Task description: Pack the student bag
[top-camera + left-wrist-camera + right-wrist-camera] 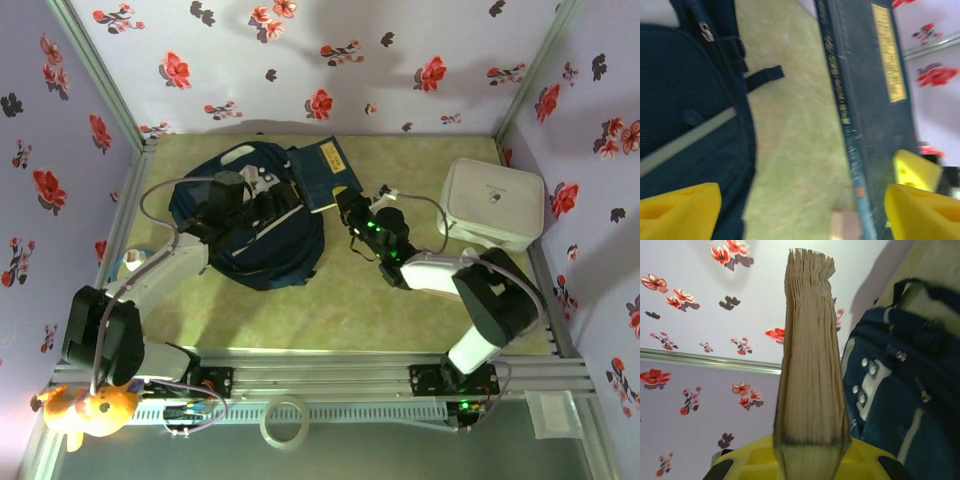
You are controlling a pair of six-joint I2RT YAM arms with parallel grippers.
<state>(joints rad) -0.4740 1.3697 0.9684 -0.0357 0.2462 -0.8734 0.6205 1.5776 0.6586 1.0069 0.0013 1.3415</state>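
1. Top view: the student bag [250, 225] is a soft, slumped navy fabric lump with white patches, lying left of centre on the mottled olive table [400, 310]. A flat navy book [325, 172] with a yellow label pokes out at the bag's upper right edge. The right gripper [350, 212] sits at the book's near corner, and the left gripper [278, 205] is over the bag's top. A smooth white box [493, 203] with rounded corners sits well apart on the right.
2. Left wrist: the left gripper [800, 215] is spread wide with nothing in it. Its chunky yellow pads [680, 210] sit at opposite edges of the shot, with bare table [790, 150] between them. The bag [690, 125] is on the left, showing mesh-like weave, a grey stripe and a zipper pull. The book [875, 125] runs along the right, with a scuffed cover edge.
3. Right wrist: the right gripper [812, 462] is clamped on the book [812, 365], which stands on edge with its rough tan page block facing the camera. The bag [900, 390] is just beside it on the right, and the flowered wall [700, 315] is behind.
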